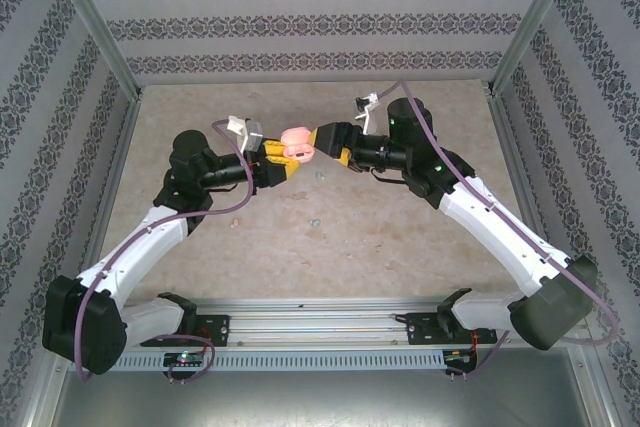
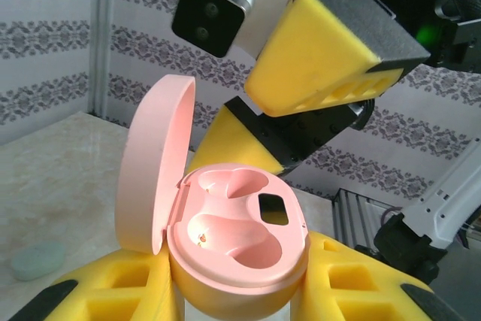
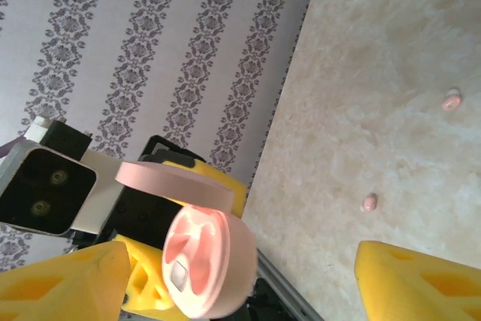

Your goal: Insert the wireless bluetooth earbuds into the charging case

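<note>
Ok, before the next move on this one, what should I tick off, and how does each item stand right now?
1. Charging case gripped: ok, the left gripper is shut on it.
2. Lid open: ok, it stands up from the hinge side.
3. Wells free: ok, both look bare in the left wrist view.
4. Earbud in the right gripper: not ok, its fingers are spread with nothing between them.
5. Buds to fetch located: ok, two pinkish earbuds lie apart on the table.
</note>
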### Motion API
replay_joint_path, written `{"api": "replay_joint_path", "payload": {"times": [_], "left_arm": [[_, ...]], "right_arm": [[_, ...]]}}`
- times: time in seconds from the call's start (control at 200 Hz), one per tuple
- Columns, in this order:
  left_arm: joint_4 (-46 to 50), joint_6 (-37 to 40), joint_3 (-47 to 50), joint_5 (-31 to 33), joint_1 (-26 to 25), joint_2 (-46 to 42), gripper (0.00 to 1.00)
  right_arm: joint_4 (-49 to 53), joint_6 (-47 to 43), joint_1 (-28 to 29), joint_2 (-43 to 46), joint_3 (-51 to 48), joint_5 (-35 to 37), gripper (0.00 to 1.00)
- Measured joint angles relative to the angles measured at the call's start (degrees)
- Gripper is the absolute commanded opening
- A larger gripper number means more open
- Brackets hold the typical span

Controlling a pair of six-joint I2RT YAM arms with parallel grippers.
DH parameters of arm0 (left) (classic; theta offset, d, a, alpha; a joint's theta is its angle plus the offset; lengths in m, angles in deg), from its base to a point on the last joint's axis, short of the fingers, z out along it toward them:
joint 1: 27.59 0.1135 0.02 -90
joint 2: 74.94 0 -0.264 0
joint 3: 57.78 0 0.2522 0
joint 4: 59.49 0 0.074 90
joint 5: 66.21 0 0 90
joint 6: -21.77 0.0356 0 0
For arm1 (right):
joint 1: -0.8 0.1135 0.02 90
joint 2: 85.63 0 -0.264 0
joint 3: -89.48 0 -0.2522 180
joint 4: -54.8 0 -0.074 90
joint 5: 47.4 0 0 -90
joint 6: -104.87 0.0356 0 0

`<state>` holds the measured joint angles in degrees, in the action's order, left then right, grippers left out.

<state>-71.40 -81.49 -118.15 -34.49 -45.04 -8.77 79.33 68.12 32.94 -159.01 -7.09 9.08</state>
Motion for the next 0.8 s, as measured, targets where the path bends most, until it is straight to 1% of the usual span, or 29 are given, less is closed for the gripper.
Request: {"api": "replay_joint_path", "payload": {"times": [0.18, 0.36, 0.46, 0.59, 0.694, 0.804], "left_arm": [[-0.1, -0.9, 2.0, 0.5, 5.6, -2.3, 0.10], [2.3, -1.0, 6.7, 2.5, 9.6, -5.3, 0.10], [5.7, -0.1, 8.3, 4.4, 10.4, -8.1, 0.10], [11.2, 2.2, 9.0, 8.3, 11.0, -12.7, 0.10], [16.1, 4.9, 9.0, 12.0, 11.2, -17.0, 0.10], [21.2, 7.5, 9.0, 14.7, 11.3, -20.5, 0.10]], "right_arm": [[5.4, -2.4, 0.0, -0.4, 0.1, 6.6, 0.70], [10.9, -4.2, 0.1, -4.9, 1.2, 12.8, 0.64], [11.8, -4.2, 1.0, -9.2, 1.6, 14.6, 0.61], [11.5, -3.8, 3.7, -15.6, 1.7, 15.5, 0.58], [9.9, -3.5, 6.2, -22.4, 2.7, 15.5, 0.55], [9.5, -3.3, 7.6, -30.5, 6.4, 14.4, 0.49]]}}
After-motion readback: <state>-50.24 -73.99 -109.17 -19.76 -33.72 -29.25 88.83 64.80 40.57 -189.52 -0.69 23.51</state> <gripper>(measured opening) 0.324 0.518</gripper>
